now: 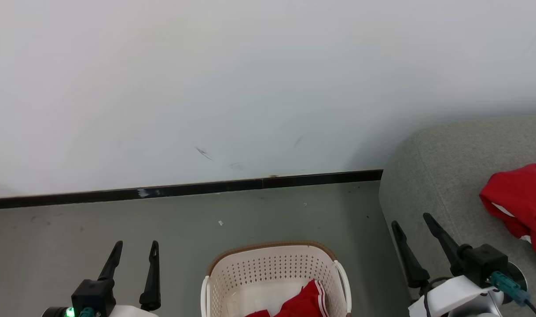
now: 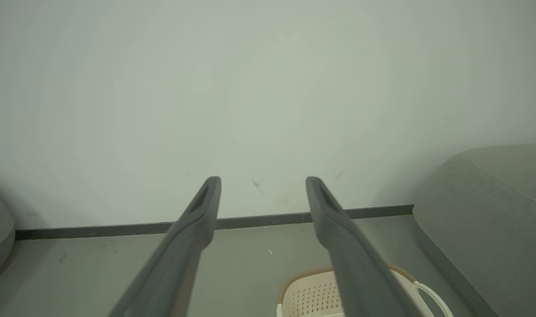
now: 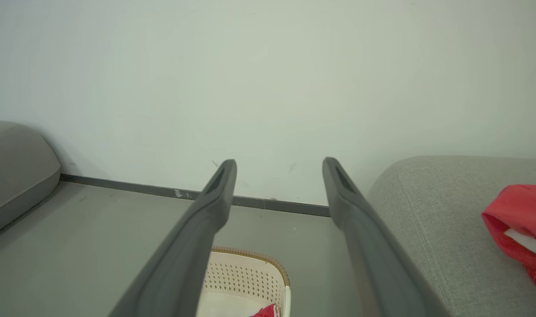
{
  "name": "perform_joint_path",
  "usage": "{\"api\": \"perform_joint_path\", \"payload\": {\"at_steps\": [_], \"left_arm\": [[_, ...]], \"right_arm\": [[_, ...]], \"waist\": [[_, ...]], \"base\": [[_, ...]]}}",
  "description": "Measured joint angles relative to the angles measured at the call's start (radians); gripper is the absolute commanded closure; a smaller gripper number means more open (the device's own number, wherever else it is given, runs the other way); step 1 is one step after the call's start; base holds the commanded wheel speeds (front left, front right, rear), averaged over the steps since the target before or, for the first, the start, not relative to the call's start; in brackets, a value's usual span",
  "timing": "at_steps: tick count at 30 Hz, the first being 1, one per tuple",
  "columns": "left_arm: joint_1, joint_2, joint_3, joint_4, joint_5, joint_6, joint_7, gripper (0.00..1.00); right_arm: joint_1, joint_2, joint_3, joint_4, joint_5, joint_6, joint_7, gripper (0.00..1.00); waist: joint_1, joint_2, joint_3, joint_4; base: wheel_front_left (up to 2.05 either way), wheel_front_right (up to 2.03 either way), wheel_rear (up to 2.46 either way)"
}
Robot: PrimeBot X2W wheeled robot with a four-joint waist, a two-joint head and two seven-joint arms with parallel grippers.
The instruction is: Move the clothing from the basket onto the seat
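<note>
Both claws sit lowest in the head view, fingers pointing up. Our left claw (image 1: 136, 244) is over bare floor (image 1: 96, 224) left of the basket (image 1: 268, 266), and our right claw (image 1: 411, 220) is at the near-left corner of the sofa (image 1: 448, 167). Each has its fingers spread apart with nothing between them, and both wrist views show the same gap.

One red jersey (image 1: 306, 301) lies bunched in the basket, toward its right wall, with a white-striped edge showing. The bottom of the head view cuts off part of it. A second jersey (image 1: 516, 198) lies crumpled on the sofa at the right, well apart from the basket. The basket stands on the floor just left of the sofa, between our claws.

We judge the jersey light, limp and thin. It will sag and drape from any hold, cannot break, and may be a little slick, as sports fabric often is. We would take it at a raised fold in the thick of the bunch, pinching several layers rather than one edge. The striped hem looks like the highest ridge. Trailing cloth must clear the basket wall, where a hanging end could snag the perforations or drag the light basket along. How much cloth lies lower down we cannot tell.
</note>
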Motion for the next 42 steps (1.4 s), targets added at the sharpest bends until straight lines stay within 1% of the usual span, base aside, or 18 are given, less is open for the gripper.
{"api": "perform_joint_path", "payload": {"at_steps": [5,8,16,38,42], "left_arm": [[0.0,-0.008,-0.008,0.001,0.0,0.0,0.012,0.0],[0.0,-0.014,-0.012,0.0,0.0,-0.007,0.013,0.0],[-0.002,-0.015,-0.014,0.001,0.0,-0.006,0.02,0.0],[-0.011,-0.013,0.004,0.006,0.0,0.002,0.02,0.0],[-0.012,-0.004,0.004,0.012,0.0,0.002,0.02,0.0]], "right_arm": [[0.01,0.0,-0.001,-0.024,0.051,0.0,0.0,0.0],[0.028,0.0,0.001,-0.027,0.063,0.0,0.0,0.0],[0.037,0.0,0.009,-0.051,0.084,0.0,0.0,0.0],[0.045,0.0,0.01,-0.071,0.095,0.0,0.0,0.0],[0.059,0.0,0.01,-0.081,0.095,-0.001,0.0,0.0]], "waist": [[0.0001,0.0,0.0,-0.001],[0.0,0.0,0.002,-0.002],[0.0,0.0,0.008,-0.005],[0.0,0.0,0.03,-0.009],[0.0,0.0,0.036,-0.008]], "base": [[0.0,0.0,0.0],[0.0,0.0,0.0],[0.0,0.0,0.0],[0.0,0.0,0.0],[0.0,0.0,0.0]]}}
